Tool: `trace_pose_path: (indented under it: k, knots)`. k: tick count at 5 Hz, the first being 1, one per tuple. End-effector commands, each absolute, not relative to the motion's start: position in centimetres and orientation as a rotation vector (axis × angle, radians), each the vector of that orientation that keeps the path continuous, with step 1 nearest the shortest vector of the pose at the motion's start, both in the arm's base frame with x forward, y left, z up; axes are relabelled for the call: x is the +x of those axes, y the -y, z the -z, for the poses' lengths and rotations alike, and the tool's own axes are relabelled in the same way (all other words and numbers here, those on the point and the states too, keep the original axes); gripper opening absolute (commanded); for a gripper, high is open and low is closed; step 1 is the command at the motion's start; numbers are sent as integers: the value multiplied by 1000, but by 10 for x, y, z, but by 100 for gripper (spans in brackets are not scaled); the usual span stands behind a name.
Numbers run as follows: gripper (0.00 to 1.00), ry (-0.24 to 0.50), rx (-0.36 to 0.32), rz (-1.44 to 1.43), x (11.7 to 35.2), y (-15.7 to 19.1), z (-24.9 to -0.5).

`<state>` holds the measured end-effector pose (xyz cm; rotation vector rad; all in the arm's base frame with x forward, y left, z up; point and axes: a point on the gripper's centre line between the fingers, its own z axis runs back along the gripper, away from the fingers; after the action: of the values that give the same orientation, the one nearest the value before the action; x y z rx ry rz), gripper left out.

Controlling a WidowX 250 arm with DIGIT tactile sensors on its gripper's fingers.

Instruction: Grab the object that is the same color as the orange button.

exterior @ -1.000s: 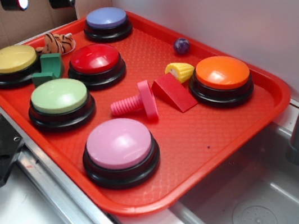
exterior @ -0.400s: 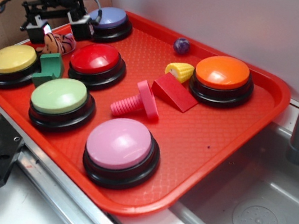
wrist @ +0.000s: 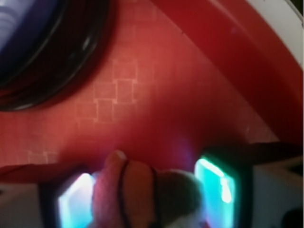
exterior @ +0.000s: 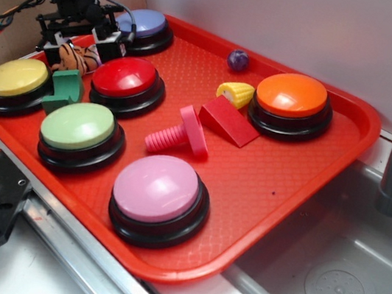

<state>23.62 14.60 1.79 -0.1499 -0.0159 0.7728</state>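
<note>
Tiger point(exterior: 74, 58) | on red tray point(exterior: 310, 180) with 6 buttons | hand point(exterior: 78, 45) fingers apart, straddling it

arm colour: black links and brackets are seen at the upper left of the exterior view.
cables: thin black wires are looped beside the arm, toward the frame's left edge and top.
gripper point(exterior: 78, 40): black body, blocky finger ends with pale faces.
fingers point(wrist: 216, 183): in the wrist view, dark-framed pads are lit cyan-white, at lower left and lower right.
</note>
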Motion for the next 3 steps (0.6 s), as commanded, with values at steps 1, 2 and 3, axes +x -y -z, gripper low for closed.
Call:
trace_pose_path:
  k: [1,2,3]
  knots:
    - [0,116,-151,-797,228,-155,-50]
    - [0,138,-138,-809,226,-150,-81]
    - [0,180,-155,-731,221,-116,-124]
